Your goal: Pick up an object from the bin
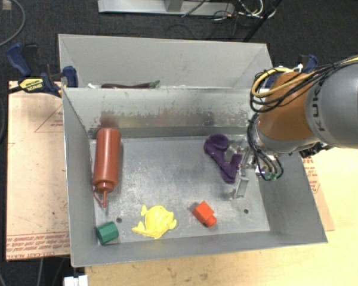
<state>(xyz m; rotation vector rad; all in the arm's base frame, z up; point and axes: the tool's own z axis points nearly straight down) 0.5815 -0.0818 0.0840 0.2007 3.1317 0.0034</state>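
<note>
Five loose things lie in the grey metal bin (167, 177). Far left, a brown-red plastic squeeze bottle (106, 158) lies along the wall, nozzle toward the front, and a small green block (107, 233) sits just past its tip. Next come a crumpled yellow soft thing (155, 221) and a small orange block (204, 214), both near the front wall. Right of centre lies a purple curved plastic piece (219, 152), with my pincer (241, 186) just beside it on its right, perhaps touching. It is nearest me, so I judge it the likeliest pick.

Closing off-centre could nudge the curved piece aside or catch only its edge, so it slips on the lift. The right wall is close enough to scrape.

Whether my pincer is spread or pressed together I cannot tell. The purple piece's lower end is lost against it.
</note>
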